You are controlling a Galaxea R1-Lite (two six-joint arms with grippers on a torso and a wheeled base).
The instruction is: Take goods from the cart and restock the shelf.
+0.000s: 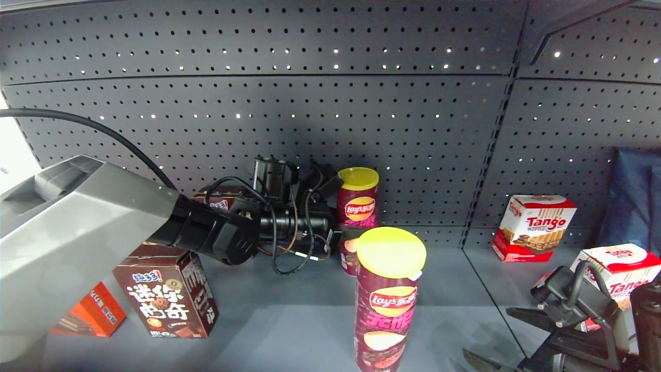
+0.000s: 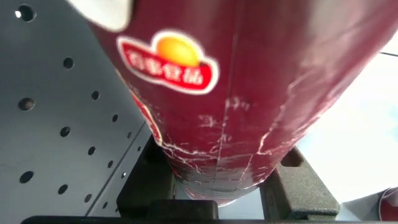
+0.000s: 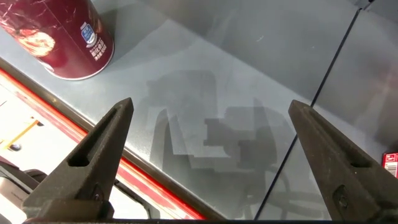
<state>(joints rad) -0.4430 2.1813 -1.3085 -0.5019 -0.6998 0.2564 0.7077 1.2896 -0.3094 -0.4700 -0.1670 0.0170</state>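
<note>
The maroon chip can with a yellow lid stood upright at the back of the shelf, close to the perforated back panel. The left gripper was partly open and still opening at its middle, and in the left wrist view the dark pads showed to either side of the can's lower end. Its label bore a round red-and-yellow logo over a darker printed band.

A second can of the same design stood nearer the front, free of both arms. The right gripper hung over the shelf's front edge with its fingers spread wide and nothing between them. That front can sat off to one side of it.

To the left stood a brown biscuit box with white lettering and, beside it, an orange box. On the right-hand bay were two red-and-white wafer boxes, one by the back panel and one nearer the right gripper. A blue pack leaned at the far right.
</note>
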